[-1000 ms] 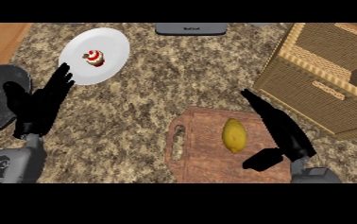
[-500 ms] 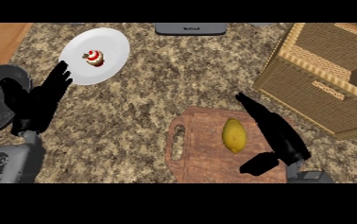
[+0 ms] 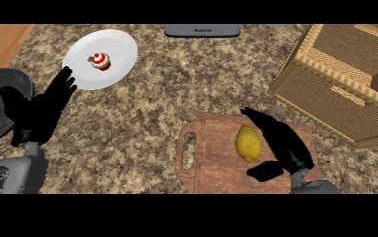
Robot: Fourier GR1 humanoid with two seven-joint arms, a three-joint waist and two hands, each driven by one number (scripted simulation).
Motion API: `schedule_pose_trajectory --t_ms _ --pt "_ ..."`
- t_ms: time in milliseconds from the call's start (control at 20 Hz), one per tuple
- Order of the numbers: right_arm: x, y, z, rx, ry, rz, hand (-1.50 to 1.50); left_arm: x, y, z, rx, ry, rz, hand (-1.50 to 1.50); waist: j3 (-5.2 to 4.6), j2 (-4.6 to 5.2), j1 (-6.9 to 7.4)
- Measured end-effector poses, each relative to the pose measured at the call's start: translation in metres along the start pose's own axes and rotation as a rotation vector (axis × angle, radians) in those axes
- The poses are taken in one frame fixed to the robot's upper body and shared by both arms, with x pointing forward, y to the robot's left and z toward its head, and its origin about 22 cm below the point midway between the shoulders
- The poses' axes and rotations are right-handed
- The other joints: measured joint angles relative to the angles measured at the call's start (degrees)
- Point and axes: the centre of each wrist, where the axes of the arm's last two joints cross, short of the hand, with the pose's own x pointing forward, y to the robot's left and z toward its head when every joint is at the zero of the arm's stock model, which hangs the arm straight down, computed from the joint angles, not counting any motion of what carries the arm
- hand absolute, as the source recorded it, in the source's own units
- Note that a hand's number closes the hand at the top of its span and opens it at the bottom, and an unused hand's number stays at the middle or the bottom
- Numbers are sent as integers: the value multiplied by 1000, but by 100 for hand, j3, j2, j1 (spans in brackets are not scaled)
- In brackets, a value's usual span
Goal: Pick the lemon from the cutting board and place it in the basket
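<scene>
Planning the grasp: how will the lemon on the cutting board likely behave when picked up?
The lemon is oval and smooth-looking, so it may roll sideways on the flat cutting board if nudged. It looks small beside the right hand, so probably light and firm.

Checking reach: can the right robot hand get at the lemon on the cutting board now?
Probably yes: the right robot hand lies open just beside the lemon, over the cutting board, nothing between them.
</scene>
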Motion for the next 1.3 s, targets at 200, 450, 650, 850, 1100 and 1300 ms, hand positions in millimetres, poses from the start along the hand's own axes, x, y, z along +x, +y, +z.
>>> schedule_pose_trajectory --t_ms 200,450,650,850,1100,1300 --pt "5 12 -9 27 -16 77 150 5 3 1 1 -3 1 0 -8 -9 4" --pt "8 18 -17 15 -34 113 150 5 -5 -6 2 -6 0 0 -31 -34 -8" --pt "14 24 -24 12 -33 128 150 8 -5 -4 8 -8 -1 0 -46 -47 -8" --pt "52 42 -31 -38 85 107 150 1 -6 -6 -5 -9 -2 0 -48 -26 55" --pt "104 64 -40 -101 228 55 150 10 -16 -12 -27 -22 -3 0 -11 16 202" --pt "137 69 -41 -177 231 -73 150 11 -16 -13 -30 -19 -5 0 1 31 246"
